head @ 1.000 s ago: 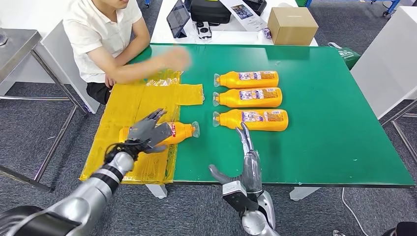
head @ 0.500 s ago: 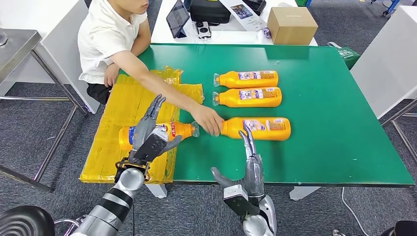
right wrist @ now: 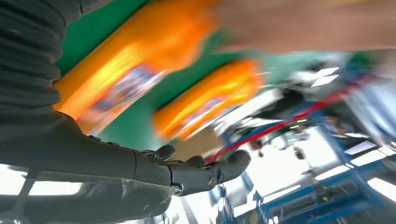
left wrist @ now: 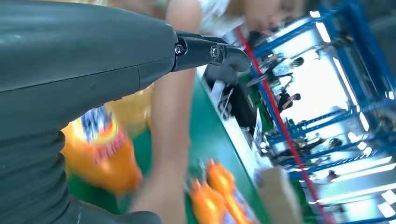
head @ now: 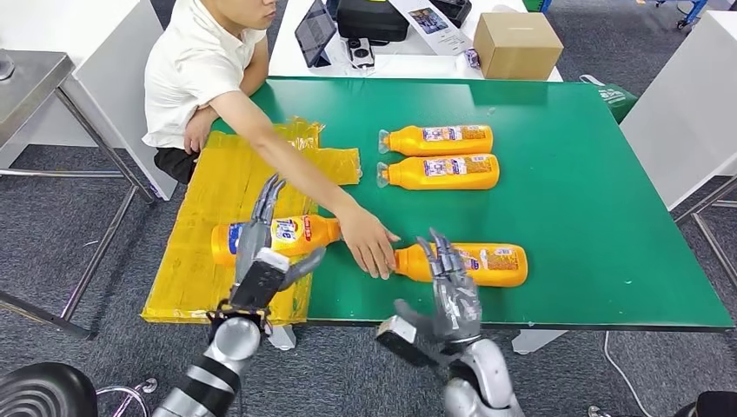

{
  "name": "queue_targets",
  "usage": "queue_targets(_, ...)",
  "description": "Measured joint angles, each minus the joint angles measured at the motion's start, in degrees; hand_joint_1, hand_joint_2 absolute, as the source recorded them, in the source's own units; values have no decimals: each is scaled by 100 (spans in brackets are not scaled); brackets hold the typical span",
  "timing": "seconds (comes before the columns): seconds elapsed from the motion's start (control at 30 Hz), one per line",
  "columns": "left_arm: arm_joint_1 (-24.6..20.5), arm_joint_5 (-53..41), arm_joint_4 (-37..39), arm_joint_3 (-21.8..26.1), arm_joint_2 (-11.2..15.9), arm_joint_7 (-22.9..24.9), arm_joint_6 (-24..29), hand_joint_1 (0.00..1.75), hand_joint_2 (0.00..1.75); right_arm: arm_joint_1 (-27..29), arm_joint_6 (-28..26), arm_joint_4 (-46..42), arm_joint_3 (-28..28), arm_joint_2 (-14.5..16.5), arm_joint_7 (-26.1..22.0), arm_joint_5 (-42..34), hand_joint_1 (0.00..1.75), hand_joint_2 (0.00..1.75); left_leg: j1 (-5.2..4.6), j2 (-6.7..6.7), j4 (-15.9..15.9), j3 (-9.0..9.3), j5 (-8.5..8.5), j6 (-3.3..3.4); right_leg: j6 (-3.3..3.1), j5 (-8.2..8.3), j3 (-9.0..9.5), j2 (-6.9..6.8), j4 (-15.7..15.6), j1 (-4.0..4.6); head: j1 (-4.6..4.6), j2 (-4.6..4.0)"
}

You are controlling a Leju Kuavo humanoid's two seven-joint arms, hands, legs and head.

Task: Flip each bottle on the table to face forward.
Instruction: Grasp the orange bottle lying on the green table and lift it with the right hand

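Several orange bottles lie on their sides on the green table (head: 591, 217). One bottle (head: 287, 234) rests on the yellow plastic sheet (head: 217, 191), just beyond my left hand (head: 261, 261), which is raised with fingers spread and holds nothing. A second bottle (head: 482, 263) lies near the front edge, partly behind my right hand (head: 448, 291), also empty with fingers apart. A person's hand (head: 369, 243) rests at that bottle's cap end. Two more bottles (head: 434, 139) (head: 439, 171) lie side by side farther back. Blurred orange bottles (right wrist: 135, 74) show in the right wrist view.
The person in a white shirt (head: 187, 69) sits at the table's far left, arm stretched across the yellow sheet. A cardboard box (head: 517, 43) and dark devices (head: 369, 22) stand on a white table behind. A metal table (head: 35, 78) is at the left.
The person has dragged the nearest bottle toward the front edge and slightly right. My right hand came down and closed in on it. My left hand rose well above its bottle.
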Motion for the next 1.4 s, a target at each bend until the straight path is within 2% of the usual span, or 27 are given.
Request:
queue_targets(0.1, 326, 544, -101, -96, -200, -157, 181, 0, 175, -362, -32, 615, -437, -353, 409, 632, 0, 175, -9, 0, 1, 0, -1, 2, 8, 5, 1, 0, -2, -9, 1, 0)
queue_targets(0.2, 525, 791, -195, -236, -261, -213, 265, 0, 175, -568, 93, 1097, -668, -598, 481, 735, 0, 175, -10, 1, 3, 0, -1, 3, 11, 7, -1, 0, -3, -9, -1, 0)
queue_targets(0.3, 618, 893, -338, -310, -265, -175, 267, 0, 175, -564, 263, 1300, -712, -700, 554, 791, 0, 175, -4, 1, 2, -1, -2, 2, 11, 7, -5, 0, -3, -2, -3, 0)
queue_targets(0.63, 650, 835, -527, -340, -265, -110, 209, 0, 175, -444, 196, 1311, -582, -839, 1117, 1452, 0, 175, 9, 4, 1, 1, -1, 2, 8, 5, -2, 2, -2, 9, -2, 0)
queue_targets(0.77, 650, 821, -533, -340, -265, -111, 193, 0, 175, -434, 292, 1294, -553, -893, 1152, 1419, 0, 175, 2, 3, 1, 2, 0, 3, 9, 6, 1, 2, -3, 3, -2, 0)
queue_targets(0.87, 645, 842, -543, -345, -269, -127, 166, 0, 175, -480, 441, 1316, -549, -918, 1008, 1144, 0, 175, 1, 5, 1, 4, 0, 3, 10, 7, 3, 3, -3, 2, -2, 0)
queue_targets(1.03, 606, 946, -544, -423, -283, -186, 105, 0, 175, -777, 567, 1608, -517, -925, 765, 1011, 0, 175, 2, 7, 1, 9, 1, 5, 10, 9, 5, 6, -3, 3, -1, 0)
queue_targets(1.4, 557, 1046, -548, -567, -296, -198, 62, 0, 175, -1604, 1005, 2330, -274, -908, 952, 1032, 0, 175, 4, 8, 1, 12, 12, 8, 14, 15, 10, 6, -2, 5, -1, 0)
